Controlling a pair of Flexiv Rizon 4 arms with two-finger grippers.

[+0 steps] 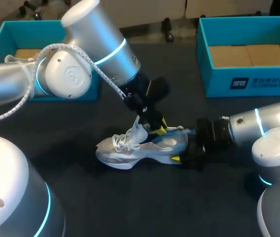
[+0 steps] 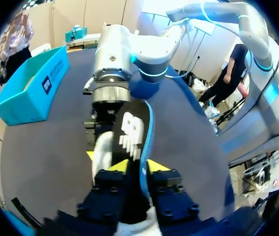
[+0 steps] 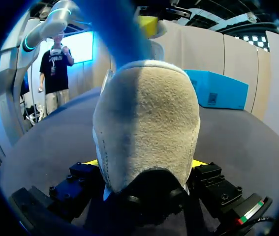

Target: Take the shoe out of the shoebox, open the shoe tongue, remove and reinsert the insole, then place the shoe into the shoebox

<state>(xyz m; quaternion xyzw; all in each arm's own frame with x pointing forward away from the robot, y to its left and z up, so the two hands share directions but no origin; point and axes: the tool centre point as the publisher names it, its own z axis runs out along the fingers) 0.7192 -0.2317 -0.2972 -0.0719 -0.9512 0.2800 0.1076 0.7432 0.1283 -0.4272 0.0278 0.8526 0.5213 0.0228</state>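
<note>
On the black table (image 1: pixel 130 207), the right gripper (image 3: pixel 146 167) clamps the white laced sneaker (image 1: pixel 130 148) by its heel while the left gripper (image 2: pixel 137 166) pinches the blue foam insole (image 2: pixel 147 130) partly out (reinserting, boxing remain).

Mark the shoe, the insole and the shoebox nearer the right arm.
shoe (image 1: pixel 125 154): head view, on its white side.
insole (image 2: pixel 132 130): left wrist view, on its dark printed face.
shoebox (image 1: pixel 219 81): head view, on its teal front wall.
</note>
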